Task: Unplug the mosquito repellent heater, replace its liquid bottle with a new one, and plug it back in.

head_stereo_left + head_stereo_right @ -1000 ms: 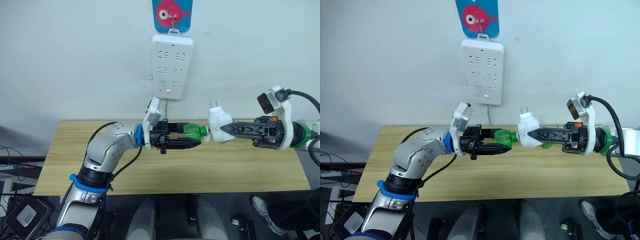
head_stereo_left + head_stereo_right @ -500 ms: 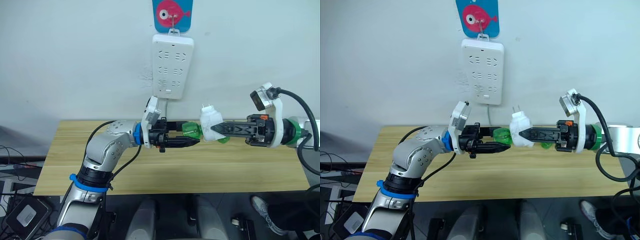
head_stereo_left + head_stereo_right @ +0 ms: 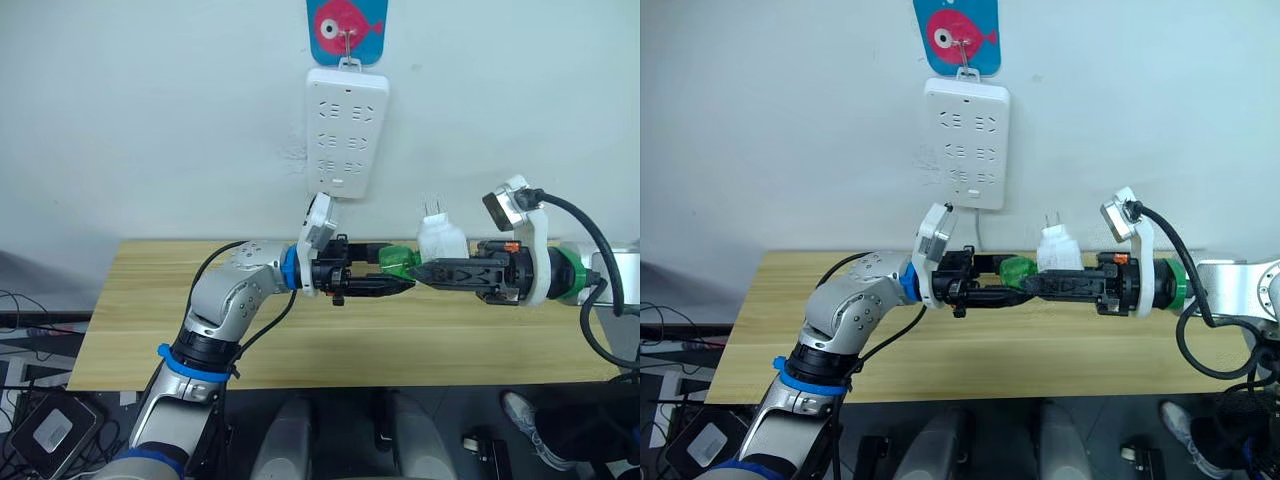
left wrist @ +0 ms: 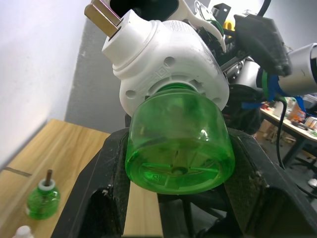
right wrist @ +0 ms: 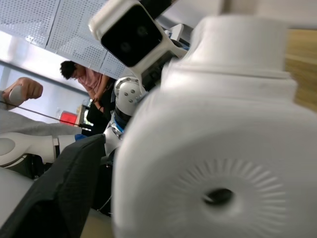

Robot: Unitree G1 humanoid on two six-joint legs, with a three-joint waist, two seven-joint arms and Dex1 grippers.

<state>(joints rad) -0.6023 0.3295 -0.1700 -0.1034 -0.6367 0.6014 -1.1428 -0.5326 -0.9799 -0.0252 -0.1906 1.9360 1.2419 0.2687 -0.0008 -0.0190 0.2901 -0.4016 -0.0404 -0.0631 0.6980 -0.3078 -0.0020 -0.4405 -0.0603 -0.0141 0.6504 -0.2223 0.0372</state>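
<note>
heater (image 5: 213, 163) cut off by edges, person (image 5: 86, 82) blurred

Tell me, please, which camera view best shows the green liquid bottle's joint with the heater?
The left wrist view: the green bottle fills it, its neck seated in the white heater. Both eye views show it small between the grippers; the right wrist view shows the heater's vent face.

A wooden table (image 3: 150, 330) (light-grained) carries a green bottle (image 4: 41, 198) standing upright.

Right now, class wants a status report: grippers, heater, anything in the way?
Left gripper shut on green bottle. Right gripper opening at heater, prongs up, bottle seated in its base. Power strip on wall, sockets free.
</note>
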